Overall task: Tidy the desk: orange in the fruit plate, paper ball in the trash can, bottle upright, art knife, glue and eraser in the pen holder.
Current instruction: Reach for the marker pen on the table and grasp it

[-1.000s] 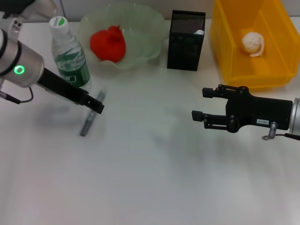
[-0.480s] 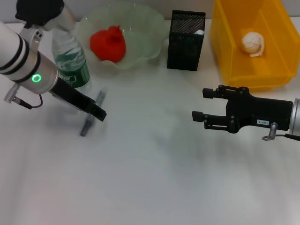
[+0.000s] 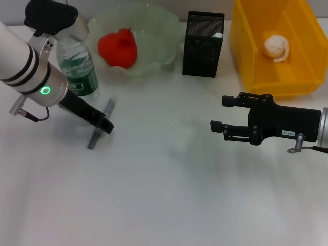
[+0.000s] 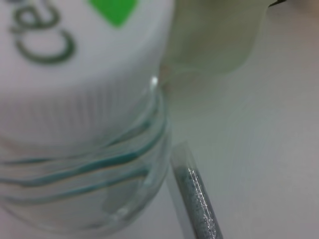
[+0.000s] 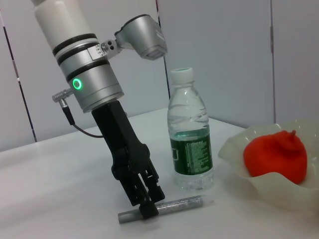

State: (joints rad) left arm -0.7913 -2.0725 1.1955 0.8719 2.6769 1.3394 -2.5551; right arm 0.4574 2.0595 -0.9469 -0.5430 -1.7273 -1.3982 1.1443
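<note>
A grey pen-shaped art knife (image 3: 97, 131) (image 5: 179, 204) (image 4: 197, 201) lies flat on the white desk in front of the bottle. My left gripper (image 3: 105, 125) (image 5: 148, 206) is lowered onto its middle, open, one finger on each side. The clear bottle (image 3: 77, 66) (image 5: 190, 144) (image 4: 75, 99) stands upright with its green label and white cap. The red-orange orange (image 3: 119, 47) (image 5: 274, 154) rests in the glass fruit plate (image 3: 164, 31) (image 5: 234, 152). The paper ball (image 3: 277, 47) lies in the yellow trash can (image 3: 241, 56). My right gripper (image 3: 221, 113) hovers open at the right with nothing in it.
The black mesh pen holder (image 3: 203, 48) stands between the plate and the trash can, with something white (image 3: 217, 35) showing at its rim. The bottle is close behind my left arm (image 3: 31, 72).
My left arm has swung in towards the bottle and lowered its gripper onto the art knife. The right arm and the other things have not moved.
</note>
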